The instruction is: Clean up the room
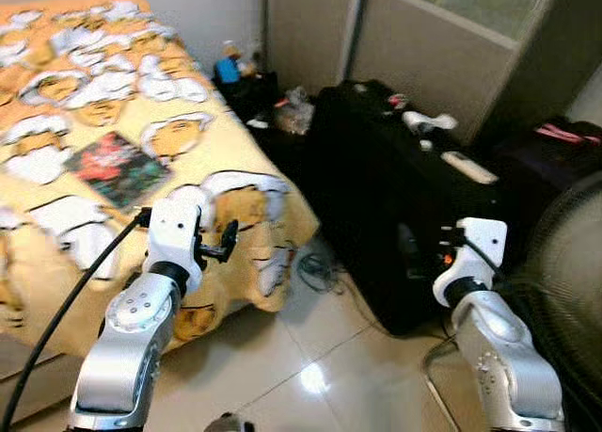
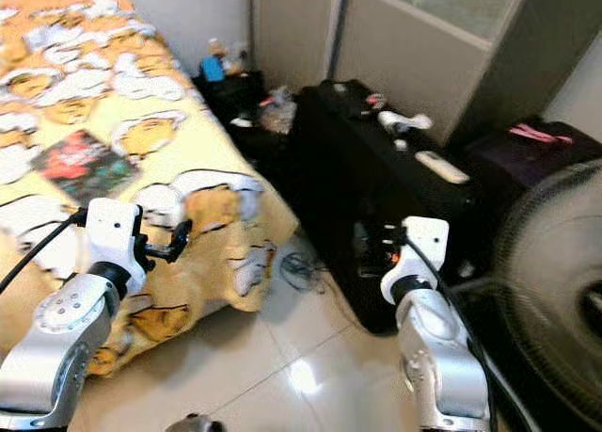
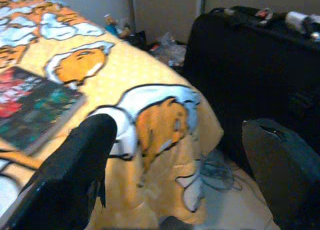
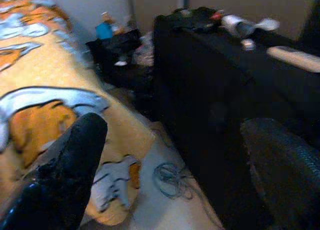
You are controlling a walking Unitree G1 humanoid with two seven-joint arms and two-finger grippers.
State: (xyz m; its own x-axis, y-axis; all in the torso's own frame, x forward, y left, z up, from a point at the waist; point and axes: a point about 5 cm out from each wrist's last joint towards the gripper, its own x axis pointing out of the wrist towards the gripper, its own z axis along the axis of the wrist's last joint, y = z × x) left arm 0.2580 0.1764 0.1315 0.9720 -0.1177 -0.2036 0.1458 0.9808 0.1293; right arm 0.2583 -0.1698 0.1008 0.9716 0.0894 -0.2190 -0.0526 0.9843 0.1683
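the robot is facing the bed (image 1: 188, 159) with both the left hand (image 3: 175, 165) and right hand (image 4: 170, 160) spread empty, likely needing to reach the book (image 1: 118, 168) next.

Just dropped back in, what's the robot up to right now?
Nothing is being handled yet. The robot stands at the corner of the bed, both arms raised. The left gripper and the right gripper are open and hold nothing. A book lies on the yellow bedspread. A remote rests on the black suitcase, and a tangled cable lies on the floor.
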